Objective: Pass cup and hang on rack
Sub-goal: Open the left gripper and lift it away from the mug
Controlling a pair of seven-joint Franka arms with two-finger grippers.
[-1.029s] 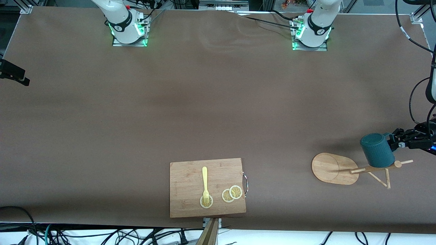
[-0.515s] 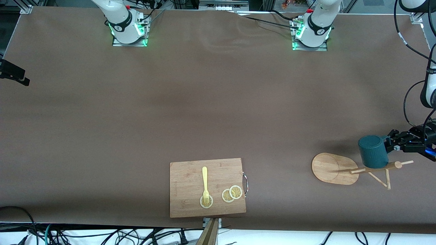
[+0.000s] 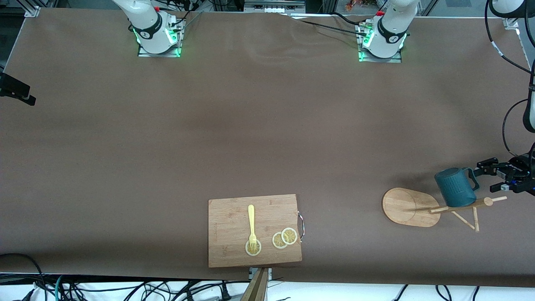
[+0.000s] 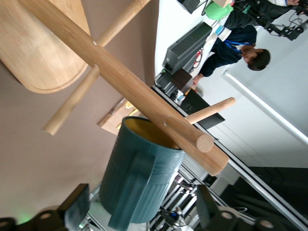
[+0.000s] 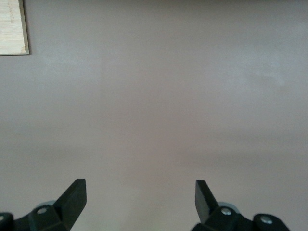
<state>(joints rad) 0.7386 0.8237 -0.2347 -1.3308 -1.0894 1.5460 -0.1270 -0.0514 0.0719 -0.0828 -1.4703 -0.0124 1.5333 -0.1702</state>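
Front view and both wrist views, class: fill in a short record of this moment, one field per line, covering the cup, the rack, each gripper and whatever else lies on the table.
cup: dark teal cup hanging on a peg, free of both grippers
rack: bamboo rack at the left arm's end of the table
left gripper: left gripper open, beside the cup's handle
right gripper: right gripper open, waiting over bare table
other items: cutting board with a fork and lemon slices

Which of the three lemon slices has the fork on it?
The lemon slice lying alone under the fork tines; the other two overlap beside it.
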